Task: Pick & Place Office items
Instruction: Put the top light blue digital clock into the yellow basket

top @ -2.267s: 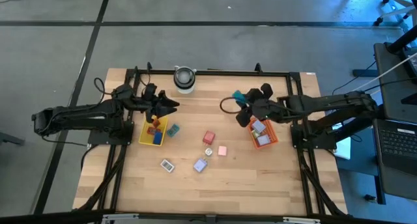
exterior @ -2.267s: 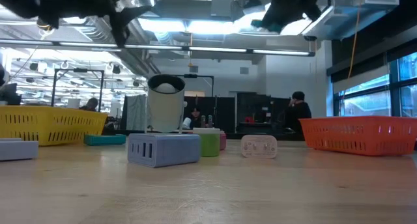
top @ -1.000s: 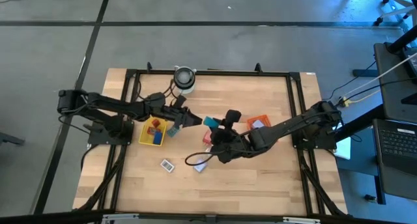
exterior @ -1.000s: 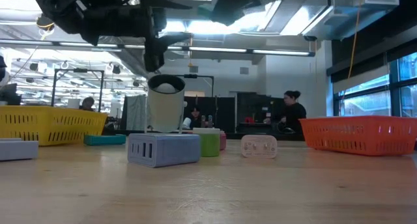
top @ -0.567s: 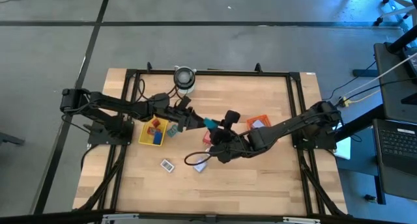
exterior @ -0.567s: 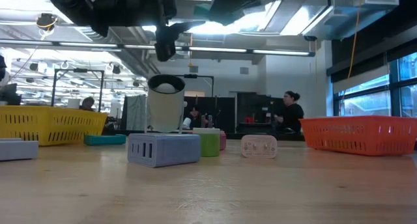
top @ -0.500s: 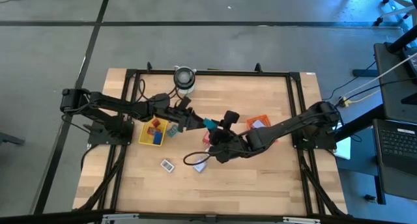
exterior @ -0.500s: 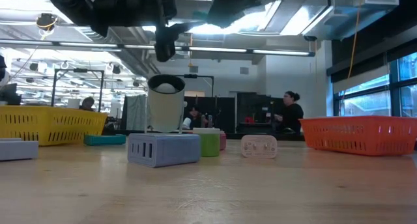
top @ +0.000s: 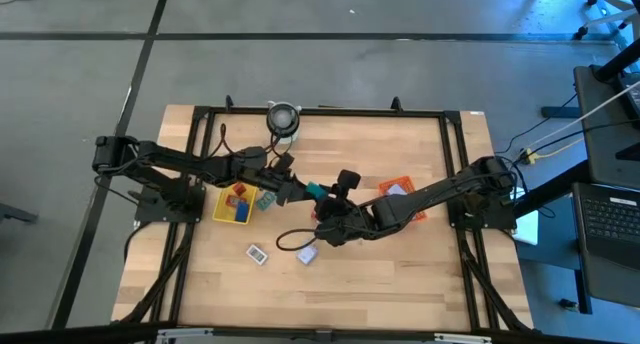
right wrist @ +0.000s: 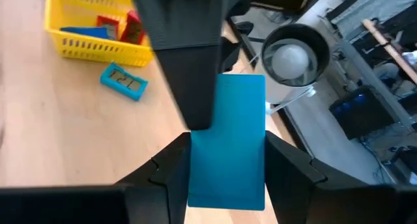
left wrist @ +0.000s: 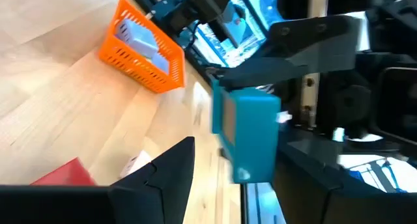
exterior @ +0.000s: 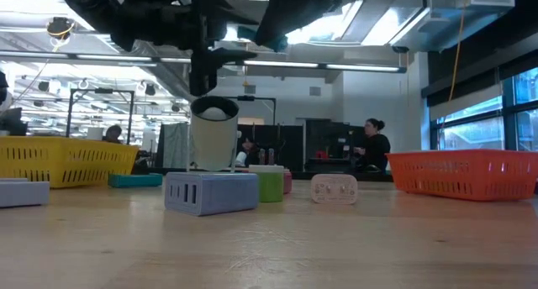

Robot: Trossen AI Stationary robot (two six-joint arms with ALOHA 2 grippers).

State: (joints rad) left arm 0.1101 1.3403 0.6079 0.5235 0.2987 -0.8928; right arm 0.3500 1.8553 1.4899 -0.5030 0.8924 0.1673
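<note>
Above the table's middle, my right gripper (top: 318,196) (right wrist: 228,160) is shut on a teal block (top: 312,191) (right wrist: 228,136). My left gripper (top: 292,191) (left wrist: 234,178) is open, and its fingers stand on either side of that block (left wrist: 246,134); I cannot tell whether they touch it. Red and blue pieces lie in the yellow tray (top: 217,206). A teal piece (top: 265,198) lies flat beside that tray. A white piece (top: 258,253) and a lavender piece (top: 307,254) rest on the table. A lavender-white piece lies in the orange tray (top: 418,210). My right gripper pinches the teal block between its two fingers (right wrist: 171,175), one on each long side edge (right wrist: 195,152). It comes from the table's right. The block is lifted clear of the table, and its free end (right wrist: 241,87) sticks out past the fingertips toward my left gripper.
A grey-white cylinder (top: 283,119) stands near the far edge. In the low view a lavender block (exterior: 210,192), a green piece (exterior: 271,186) and a white piece (exterior: 334,188) stand between the yellow tray (exterior: 63,159) and the orange tray (exterior: 462,173). People are in the room behind.
My right gripper has carried the teal block a little toward the table's left. My left gripper has moved toward it, so the gap between them has closed and its fingers now flank the block. Nothing on the table has moved.
</note>
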